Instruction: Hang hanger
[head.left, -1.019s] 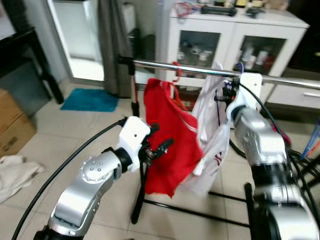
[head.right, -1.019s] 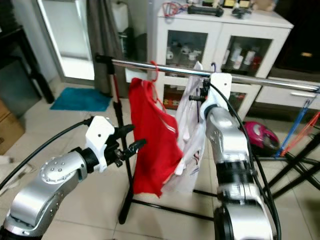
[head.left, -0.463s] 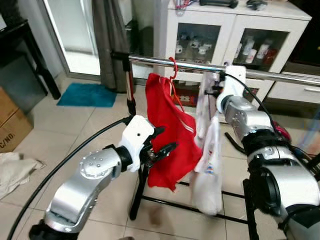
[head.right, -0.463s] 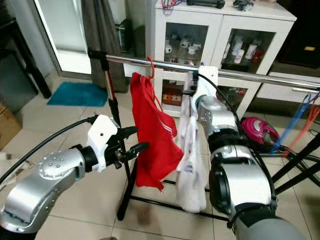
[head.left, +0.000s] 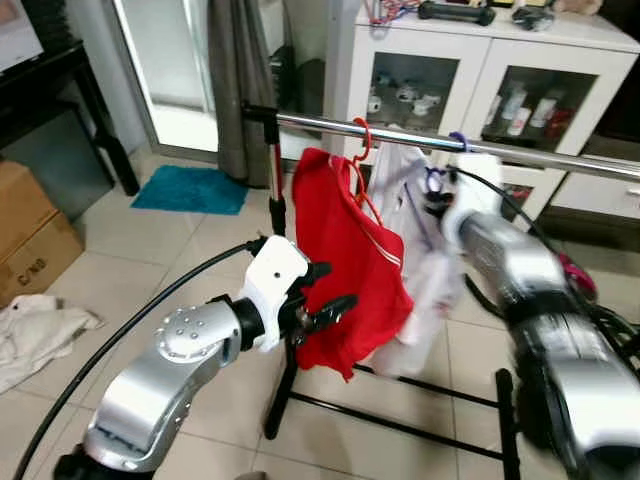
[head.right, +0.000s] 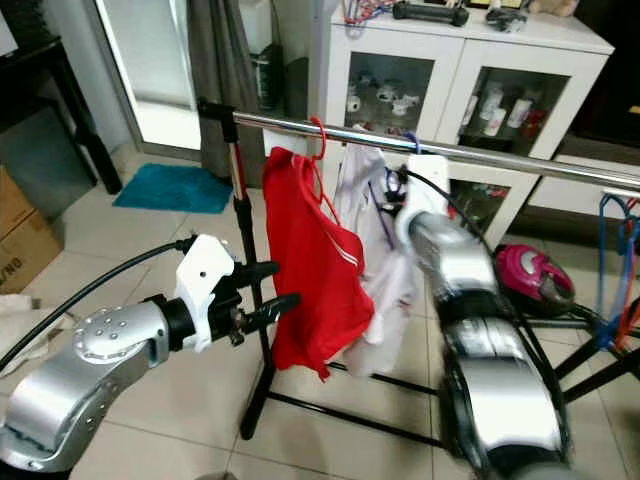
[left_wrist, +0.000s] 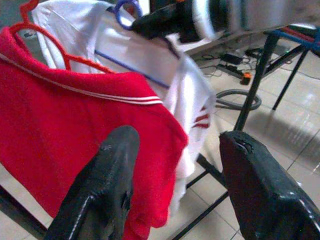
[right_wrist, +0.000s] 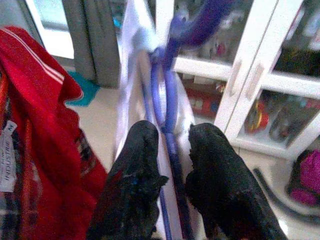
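Note:
A purple hanger (right_wrist: 167, 100) carrying a white shirt (head.left: 425, 290) is up at the chrome rail (head.left: 400, 130). Its hook (head.left: 457, 140) sits at the rail's height. My right gripper (head.left: 432, 190) is shut on the hanger's neck just below the rail, and the arm is blurred. To its left a red shirt (head.left: 345, 260) hangs from the rail on a red hanger (head.left: 358, 150). My left gripper (head.left: 325, 300) is open in front of the red shirt's lower part, holding nothing; its fingers (left_wrist: 105, 185) frame both shirts.
Behind the rail stands a white cabinet (head.left: 480, 80) with glass doors. The rack's black foot (head.left: 400, 420) crosses the tiled floor. A cardboard box (head.left: 30, 230), a crumpled cloth (head.left: 35, 330) and a teal mat (head.left: 190, 188) lie left; a pink vacuum (head.right: 535, 275) lies right.
The view has shifted. My right arm has moved down a little, its gripper shut; the purple hanger's hook is up at the rail. The left gripper stays open by the red shirt.

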